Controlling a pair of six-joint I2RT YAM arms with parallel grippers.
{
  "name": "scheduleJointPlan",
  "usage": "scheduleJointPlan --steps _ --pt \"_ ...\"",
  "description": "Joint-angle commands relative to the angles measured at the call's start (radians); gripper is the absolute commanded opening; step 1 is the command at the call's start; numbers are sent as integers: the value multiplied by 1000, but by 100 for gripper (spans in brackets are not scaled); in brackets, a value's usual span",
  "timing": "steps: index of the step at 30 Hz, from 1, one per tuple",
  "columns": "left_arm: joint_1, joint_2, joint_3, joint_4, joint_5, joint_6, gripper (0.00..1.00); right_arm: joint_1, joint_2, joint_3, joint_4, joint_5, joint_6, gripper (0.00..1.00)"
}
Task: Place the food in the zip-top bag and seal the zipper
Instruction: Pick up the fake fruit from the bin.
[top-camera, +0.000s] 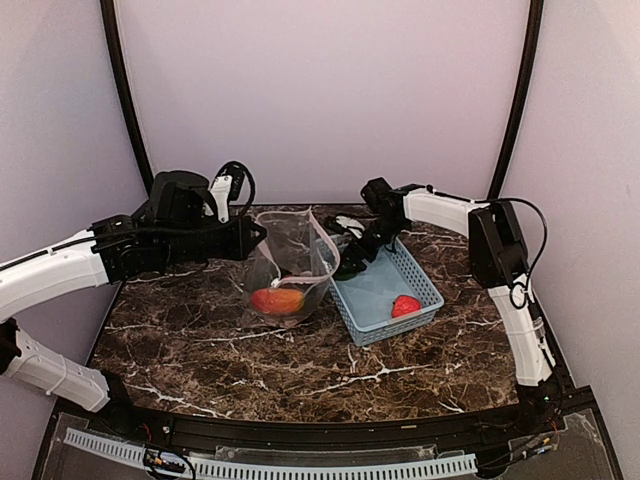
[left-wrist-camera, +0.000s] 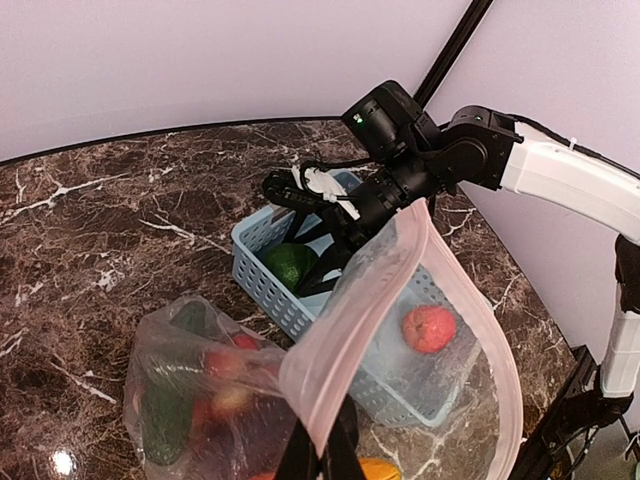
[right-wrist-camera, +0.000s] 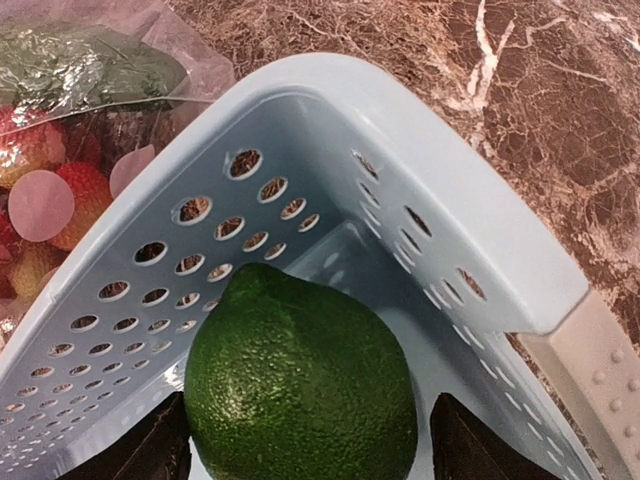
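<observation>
Left arm (top-camera: 60, 270) reaching in from 9 o'clock, left gripper (top-camera: 258, 232) pinched shut on the zip-top bag (top-camera: 285, 250), right arm (top-camera: 440, 208) folded back from 2 o'clock, right gripper (top-camera: 352, 262) angled down toward 7 o'clock (jaws spread wide)

The basket (top-camera: 385, 290) sits on the counter (top-camera: 200, 350). The zip-top bag (top-camera: 290, 262) stands against its left side, the mango (top-camera: 277, 300) lying in the bag's bottom. In the basket, the pomegranate (top-camera: 406, 305) lies at the near right end and a fruit (right-wrist-camera: 300, 380) in the far left corner, between the right pincer's (top-camera: 352, 265) fingers (right-wrist-camera: 140, 450).
</observation>
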Motion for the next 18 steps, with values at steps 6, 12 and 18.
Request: scheduleJointPlan --steps 6,12,18 --pt "6 -27 -26 7 5 -8 1 8 -8 -8 25 48 35 62" --pt "6 -24 -26 12 10 -8 1 -20 -152 -126 36 50 77 46" --pt "8 -20 -26 16 5 -3 1 -55 -347 -236 22 1 114 46"
